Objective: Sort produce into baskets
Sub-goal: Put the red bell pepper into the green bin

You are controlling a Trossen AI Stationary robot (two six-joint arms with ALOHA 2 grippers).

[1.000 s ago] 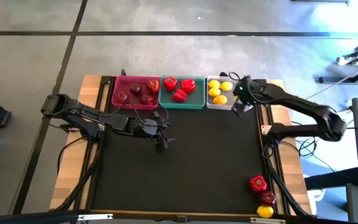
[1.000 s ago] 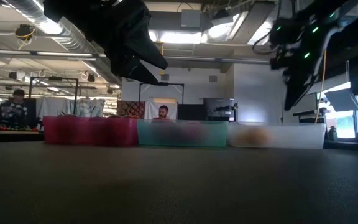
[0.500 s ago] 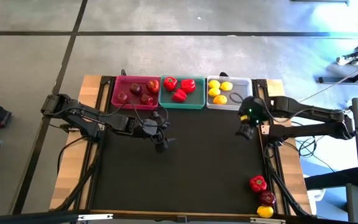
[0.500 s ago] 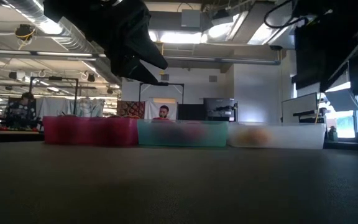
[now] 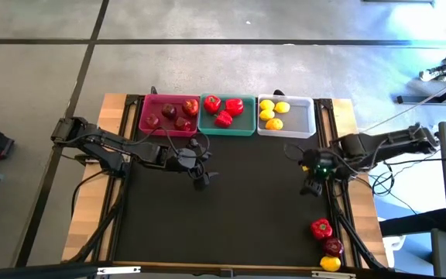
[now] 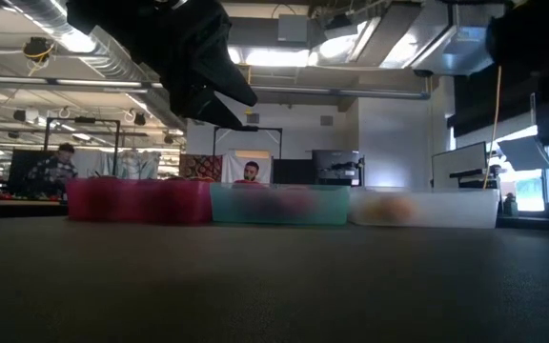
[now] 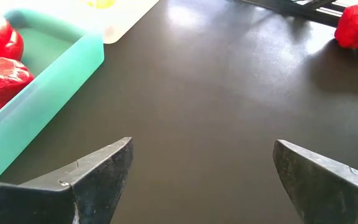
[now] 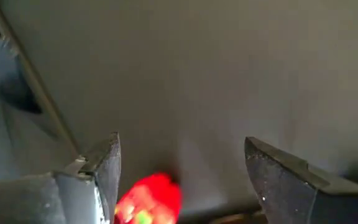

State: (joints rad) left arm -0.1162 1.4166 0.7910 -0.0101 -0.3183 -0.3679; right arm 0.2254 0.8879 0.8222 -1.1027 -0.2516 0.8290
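Our right gripper [image 5: 313,188] hangs with jaws apart and empty; the lumpy bright red bell pepper [image 5: 321,228] lies just ahead of it on the black mat. We should centre over it, descend straight, then close gently. Our left gripper [image 5: 200,182] waits, jaws spread.

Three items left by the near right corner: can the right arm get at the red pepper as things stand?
Probably yes. The right gripper is open and empty above bare mat, and nothing lies between it and the red pepper. An apple and a lemon sit just on the near side of the pepper.
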